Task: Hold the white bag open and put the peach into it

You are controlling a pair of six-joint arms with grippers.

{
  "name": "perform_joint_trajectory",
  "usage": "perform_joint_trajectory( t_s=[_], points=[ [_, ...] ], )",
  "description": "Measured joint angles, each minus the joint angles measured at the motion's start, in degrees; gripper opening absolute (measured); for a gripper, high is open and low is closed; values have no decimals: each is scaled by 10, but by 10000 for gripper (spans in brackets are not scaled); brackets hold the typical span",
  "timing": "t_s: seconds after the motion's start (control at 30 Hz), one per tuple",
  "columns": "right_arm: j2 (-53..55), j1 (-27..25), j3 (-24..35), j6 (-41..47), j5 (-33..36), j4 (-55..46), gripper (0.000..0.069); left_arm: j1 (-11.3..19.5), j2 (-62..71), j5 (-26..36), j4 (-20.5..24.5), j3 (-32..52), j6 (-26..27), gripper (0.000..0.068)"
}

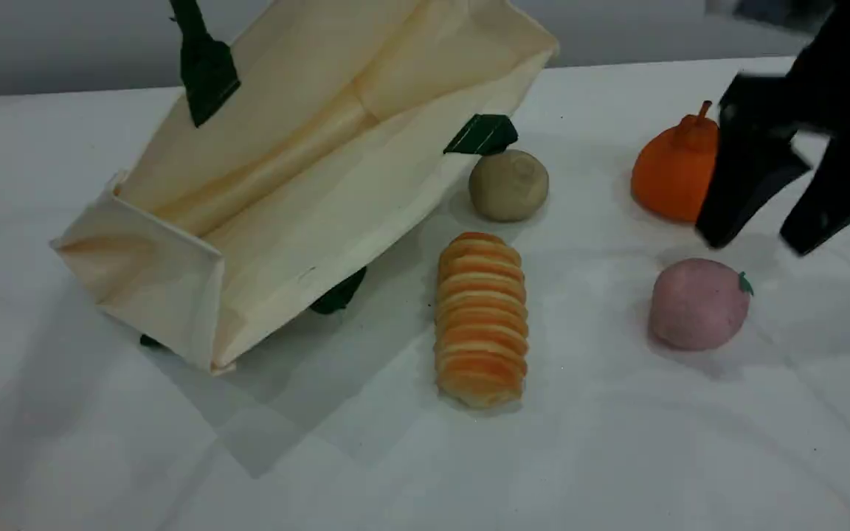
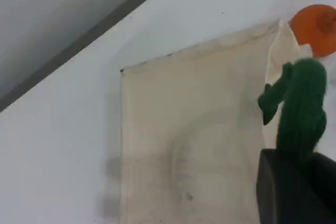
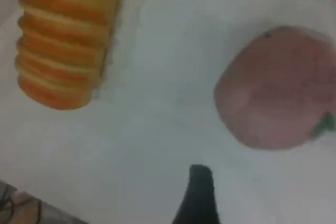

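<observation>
The white bag (image 1: 307, 184) lies on its side at the left, mouth toward the upper right, one side lifted by its dark green handle (image 1: 204, 66), which runs out of the top edge. In the left wrist view, my left gripper (image 2: 294, 158) is shut on that green handle (image 2: 302, 108) above the bag's cloth (image 2: 194, 140). The peach (image 1: 698, 302) rests on the table at the right, pale pink with a small green leaf. My right gripper (image 1: 755, 243) hangs open just above and behind it. The right wrist view shows the peach (image 3: 278, 87) beyond one fingertip (image 3: 199, 192).
A ridged orange bread roll (image 1: 480, 317) lies between the bag and the peach. A beige round bun (image 1: 508, 184) sits by the bag's mouth. An orange stemmed fruit (image 1: 672, 173) stands behind the right gripper. The table's far edge (image 1: 617, 65) runs along the back.
</observation>
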Motion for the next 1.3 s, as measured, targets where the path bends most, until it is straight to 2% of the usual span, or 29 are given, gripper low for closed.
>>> perform_joint_trajectory(
  t_s=[0.47,1.1,1.23,1.3],
  points=[
    [56,1,0,2,-82,11,554,0,0,0,1,0,-6,94],
    [79,1,0,0,-92,39,552,0,0,0,1,0,-6,94],
    [79,1,0,0,-92,48,504,0,0,0,1,0,-6,94],
    [79,1,0,-1,-88,55,448,0,0,0,1,0,-6,94]
  ],
)
